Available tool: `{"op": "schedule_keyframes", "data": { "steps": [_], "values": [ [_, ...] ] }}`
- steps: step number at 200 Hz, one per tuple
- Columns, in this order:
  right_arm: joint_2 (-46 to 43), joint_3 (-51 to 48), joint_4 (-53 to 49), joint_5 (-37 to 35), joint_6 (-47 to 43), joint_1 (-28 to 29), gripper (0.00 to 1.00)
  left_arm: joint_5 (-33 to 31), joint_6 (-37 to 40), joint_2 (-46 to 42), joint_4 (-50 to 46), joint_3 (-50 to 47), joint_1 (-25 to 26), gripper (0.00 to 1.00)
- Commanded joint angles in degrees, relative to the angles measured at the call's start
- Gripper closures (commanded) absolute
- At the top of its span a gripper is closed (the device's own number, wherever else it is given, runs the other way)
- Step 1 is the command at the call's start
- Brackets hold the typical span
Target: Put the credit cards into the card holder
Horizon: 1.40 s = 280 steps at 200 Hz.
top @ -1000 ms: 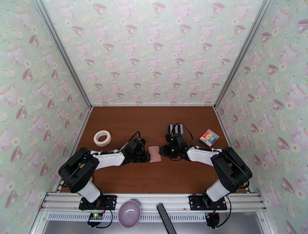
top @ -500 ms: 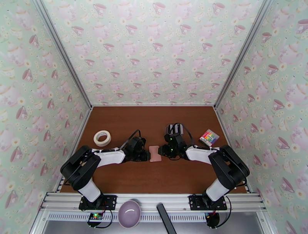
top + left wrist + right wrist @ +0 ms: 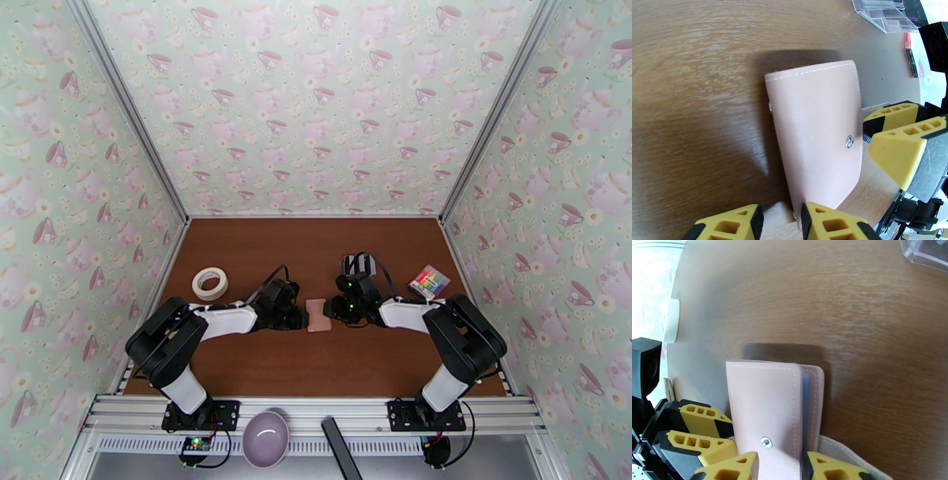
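Roughly midway between the near and far edges of the brown table [image 3: 316,371], both arms reach inward and meet at the card holder [image 3: 318,315], which lies flat and folded over between them. Toward the far edge, just behind the right arm's wrist, the credit cards [image 3: 359,264] stand bunched as a dark-and-light striped block, none of them in the holder yet. The right gripper [image 3: 780,467] pinches the free edge of the top cover between its fingers, beside the snap [image 3: 766,442]. The left gripper [image 3: 781,221] sits at the opposite edge with a narrow gap between its fingers, and whether it grips the holder I cannot tell. The step looks to be opening the holder. To do it well, the left side should pin the lower layers to the table while the right peels the cover up and over its fold, slowly enough that the snap lets go without dragging the whole holder along, until the pale blue pockets [image 3: 805,405] face up
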<state>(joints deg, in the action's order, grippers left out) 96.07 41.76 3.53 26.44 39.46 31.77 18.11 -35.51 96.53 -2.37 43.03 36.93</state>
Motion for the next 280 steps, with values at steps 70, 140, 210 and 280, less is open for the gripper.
{"op": "schedule_keyframes", "data": {
  "steps": [70,140,210,280],
  "values": [
    [-0.6,0.5,3.0,3.7,3.3,0.4,0.64,-9.3,2.6,5.2,-1.3,-0.1,-3.8,0.65],
    [-2.3,-2.2,7.7,4.9,11.8,0.3,0.65,-8.0,2.2,5.8,-0.1,-0.4,-4.6,0.65],
    [-3.4,-4.6,9.7,6.6,14.5,0.3,0.65,-7.1,1.9,7.4,0.7,0.9,-5.3,0.65],
    [-2.8,-7.7,15.3,7.8,18.0,0.4,0.65,-5.9,0.9,8.4,1.7,2.0,-5.5,0.65]
  ]
}}
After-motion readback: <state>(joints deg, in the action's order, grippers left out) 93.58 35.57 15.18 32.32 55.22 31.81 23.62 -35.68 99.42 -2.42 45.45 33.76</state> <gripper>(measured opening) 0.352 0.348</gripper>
